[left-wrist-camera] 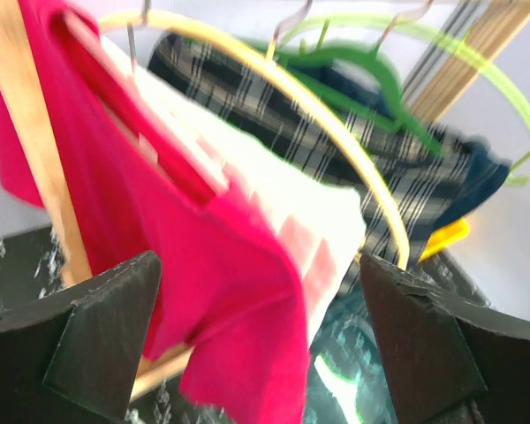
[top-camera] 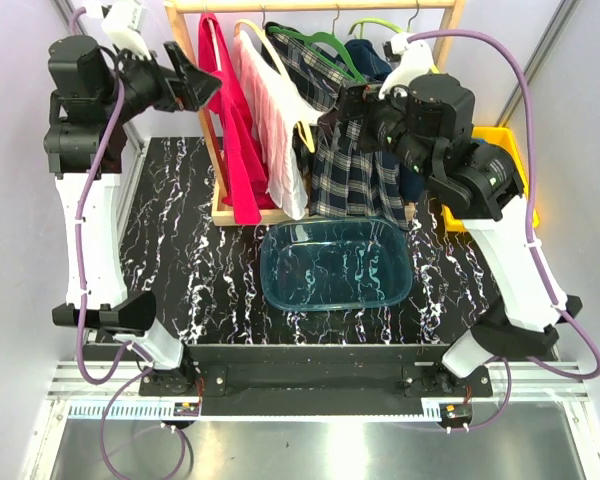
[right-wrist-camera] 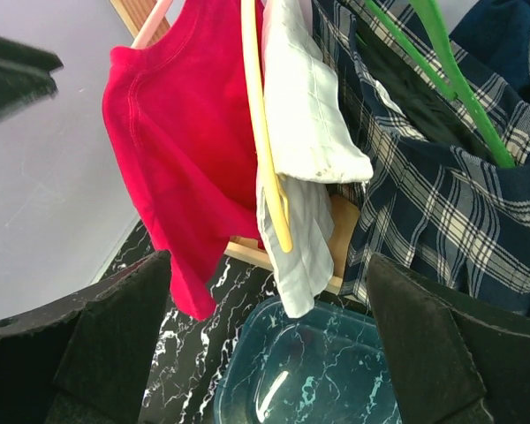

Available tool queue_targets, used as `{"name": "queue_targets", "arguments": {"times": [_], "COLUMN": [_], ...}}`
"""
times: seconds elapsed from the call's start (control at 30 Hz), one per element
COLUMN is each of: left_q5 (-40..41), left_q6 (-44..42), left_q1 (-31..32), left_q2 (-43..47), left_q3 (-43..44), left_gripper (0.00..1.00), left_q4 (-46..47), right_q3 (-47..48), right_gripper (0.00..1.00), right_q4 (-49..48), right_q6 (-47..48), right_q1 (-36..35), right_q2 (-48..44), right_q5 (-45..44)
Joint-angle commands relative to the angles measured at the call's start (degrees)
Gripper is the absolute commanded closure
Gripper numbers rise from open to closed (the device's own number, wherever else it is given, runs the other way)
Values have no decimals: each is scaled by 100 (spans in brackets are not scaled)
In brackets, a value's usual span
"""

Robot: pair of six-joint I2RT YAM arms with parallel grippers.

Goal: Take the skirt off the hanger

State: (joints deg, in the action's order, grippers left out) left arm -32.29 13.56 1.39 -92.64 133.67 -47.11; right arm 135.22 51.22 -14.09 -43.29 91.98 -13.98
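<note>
The plaid skirt (top-camera: 355,175) hangs upper centre in the overhead view, on its dark green hanger (top-camera: 315,45), above the blue tub (top-camera: 280,285) on the worktop (top-camera: 170,230). This looks like the approach, with nothing gripped yet. The right claw (right-wrist-camera: 269,261) gapes wide beside the skirt; next it must close on the cloth. The left claw (left-wrist-camera: 261,265), equally wide and empty, faces the red garment (top-camera: 242,150).

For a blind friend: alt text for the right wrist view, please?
A plaid skirt hangs on a green hanger beside a white garment and a red garment, with a teal tub below. Open black jaws frame the bottom corners.
</note>
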Motion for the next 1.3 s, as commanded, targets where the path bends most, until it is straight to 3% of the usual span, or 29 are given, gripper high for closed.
{"name": "queue_targets", "arguments": {"times": [0.0, 0.33, 0.47, 0.87, 0.9, 1.0, 1.03, 1.1, 1.17, 1.27], "left_q5": [197, 671, 847, 1225, 1347, 1497, 1541, 1586, 1603, 1630], "left_q6": [796, 973, 912, 341, 262, 244, 243, 200, 164, 15], "left_q1": [-7, 125, 195, 740, 801, 819, 819, 819, 819, 811], "left_q2": [-183, -1080, -1142, -1177, -1177, -1221, -1230, -1256, -1239, -1142], "left_q3": [230, 722, 590, 37, -15, -7, 1, 132, 169, 125], "left_gripper": [1, 3, 5, 24, 27, 51, 68, 82, 92, 96], "left_q4": [1133, 1617, 2021, 1864, 1838, 1767, 1750, 1706, 1662, 1653], "right_q3": [-548, -3183, -3274, -3476, -3493, -3520, -3537, -3590, -3625, -3687], "right_gripper": [0, 0, 0, 0, 0, 0, 0, 0, 0, 0], "right_q4": [-463, -2194, -2064, -2002, -1993, -1993, -1993, -2002, -1993, -2011], "right_q6": [-15, 302, 143, 46, 29, 29, 20, 37, 29, 3], "right_q1": [-39, -39, -39, -39, -31, -39, -39, -31, -31, -31], "right_q2": [-399, -1963, -2079, -2229, -2237, -2281, -2299, -2369, -2404, -2475], "right_q5": [-43, 71, -149, -404, -465, -544, -553, -606, -641, -676]}}
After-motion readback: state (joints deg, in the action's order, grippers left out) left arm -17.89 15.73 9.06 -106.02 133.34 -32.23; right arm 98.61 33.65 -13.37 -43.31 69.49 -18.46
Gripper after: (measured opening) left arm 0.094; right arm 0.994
